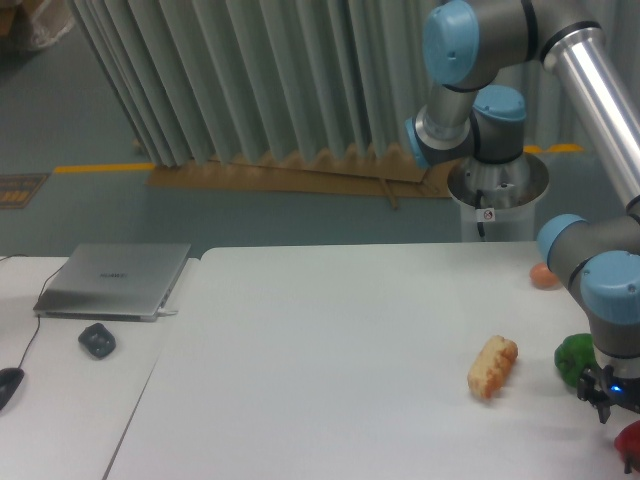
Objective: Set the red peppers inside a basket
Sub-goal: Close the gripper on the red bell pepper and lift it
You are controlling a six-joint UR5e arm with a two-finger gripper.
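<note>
Glossy rounded red pepper (630,443) cut off at frame edge, just below gripper (610,398); jaw state cannot be told. Lumpy green pepper (575,358) beside it.

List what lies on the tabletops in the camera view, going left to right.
Mouse → dark small object → closed laptop → bread roll → orange-brown egg-shaped thing → green pepper → red pepper, cut off at the edge.

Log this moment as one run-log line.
end effector: above red pepper, state unclear | red pepper: on table, not grasped | basket: not visible
</note>
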